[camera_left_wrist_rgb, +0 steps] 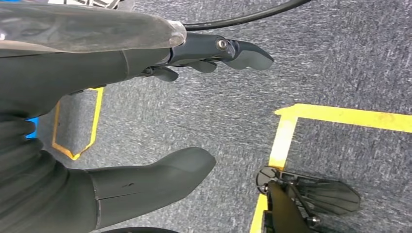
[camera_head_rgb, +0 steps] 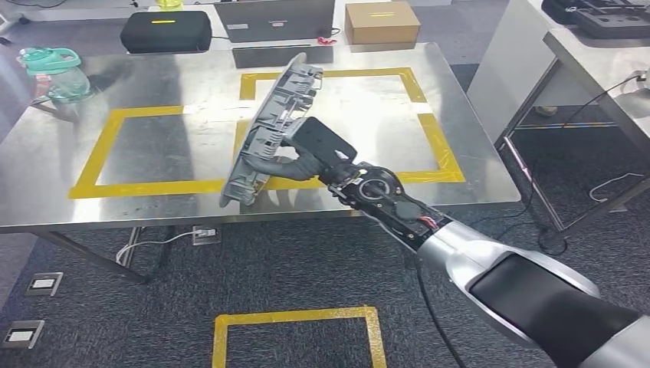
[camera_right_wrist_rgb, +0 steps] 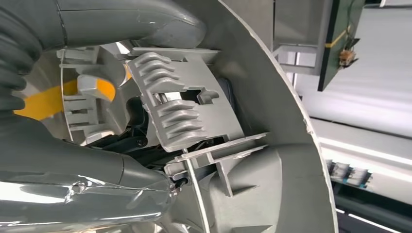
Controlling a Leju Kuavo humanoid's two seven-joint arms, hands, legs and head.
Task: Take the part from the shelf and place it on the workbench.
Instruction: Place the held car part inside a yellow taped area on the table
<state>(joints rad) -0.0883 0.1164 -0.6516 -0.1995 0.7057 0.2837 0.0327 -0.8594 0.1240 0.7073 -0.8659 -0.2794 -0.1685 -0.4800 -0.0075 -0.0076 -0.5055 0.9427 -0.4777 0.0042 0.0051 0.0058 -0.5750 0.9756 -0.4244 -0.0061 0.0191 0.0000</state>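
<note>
I am in the placing step: my right hand (camera_head_rgb: 310, 162) grips the grey ribbed plastic part (camera_head_rgb: 272, 126) and carries it over the steel surface (camera_head_rgb: 153, 195), with the set-down not yet done. The part is a long curved moulding, tilted steeply on edge, its near end low over the near edge of the surface and its far end raised toward the far yellow tape rectangle (camera_head_rgb: 418, 92). I judge it to hang above the surface, though from the head view I cannot be sure its lower end is clear of the metal. My fingers close into the ribbed back of the part from the right side; in the right wrist view the part (camera_right_wrist_rgb: 194, 121) sits right against my hand (camera_right_wrist_rgb: 82, 189), its curved wall wrapping round beyond the fingers.

The next move, as I read it, calls for lowering and levelling the part so that it rests flat within the taped area before I let go; released at this tilt, it could topple or slide off the near edge.

My left hand (camera_left_wrist_rgb: 121, 121) hangs over the carpet floor (camera_left_wrist_rgb: 316, 58), fingers apart and holding nothing.

At the far left of the surface stands a teal-lidded bottle (camera_head_rgb: 54, 73).
</note>
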